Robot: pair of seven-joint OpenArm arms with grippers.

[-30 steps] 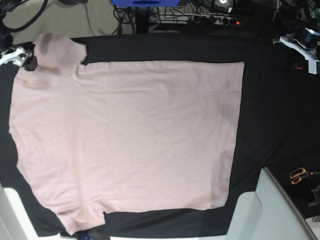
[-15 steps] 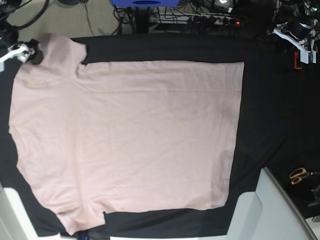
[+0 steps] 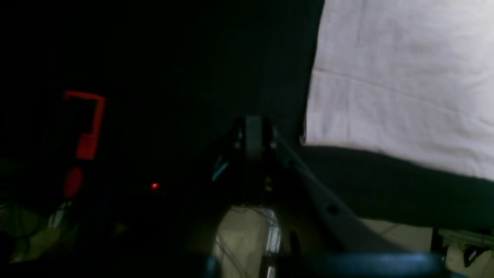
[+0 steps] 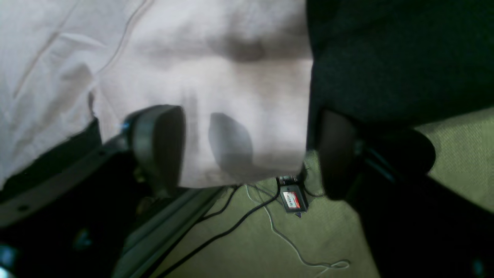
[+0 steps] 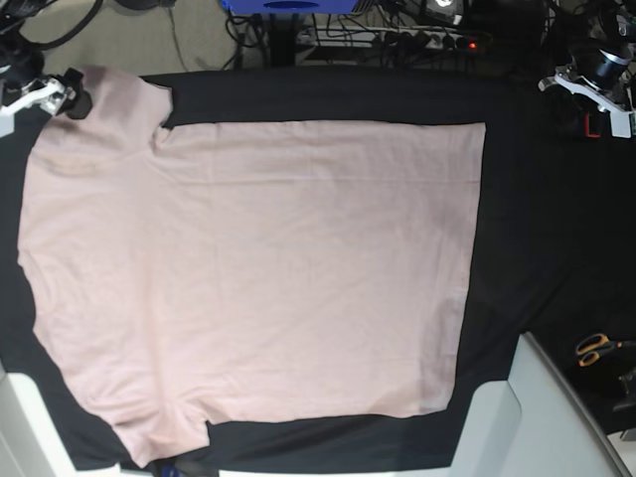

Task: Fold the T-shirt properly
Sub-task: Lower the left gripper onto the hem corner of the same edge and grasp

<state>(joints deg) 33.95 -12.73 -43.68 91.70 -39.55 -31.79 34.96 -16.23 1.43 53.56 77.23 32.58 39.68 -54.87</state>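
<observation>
Right gripper (image 4: 247,150) lowers onto the T-shirt (image 5: 258,268) sleeve, jaws spread | left gripper (image 3: 252,135) pressed together | risk: regrab bunches sleeve

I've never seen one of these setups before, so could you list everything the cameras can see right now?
T-shirt: one, pale pink, spread flat across most of the table, hem towards the base view's right.
Black cloth: one, black, covering the table under the shirt.
Scissors: one pair, orange handles, at the right edge of the base view.
Red clamp-like item: one, red, far right corner, beside the left claw.
Cables and power strip: several, dark, on the floor beyond the table.
White panels: pale grey-white, along the near edge.
Right claw: one, dark pads, open, above the shirt's sleeve at the table edge.
Left claw: one, black, over the black cloth near the shirt's hem corner; closed.
</observation>
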